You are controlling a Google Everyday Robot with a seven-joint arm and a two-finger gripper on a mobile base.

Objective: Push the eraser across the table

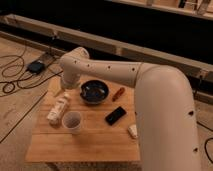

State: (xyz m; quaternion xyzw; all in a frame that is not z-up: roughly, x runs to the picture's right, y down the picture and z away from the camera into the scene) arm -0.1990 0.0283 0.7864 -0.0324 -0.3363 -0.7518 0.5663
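The white arm's gripper [65,90] is low over the far left part of the small light wooden plank table [80,146], beside a dark round bowl [94,92]; whether it is spread or closed cannot be told. The flat black rectangular eraser [115,115] lies right of centre, apart from the gripper, between a pale cup [72,121] and a whitish block [132,131], near a red-orange stick [118,93].

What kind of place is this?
Likely a lab or workshop: black cables on bare floor, long metal rails behind the small wooden plank table. The claw hangs over its far-left corner.
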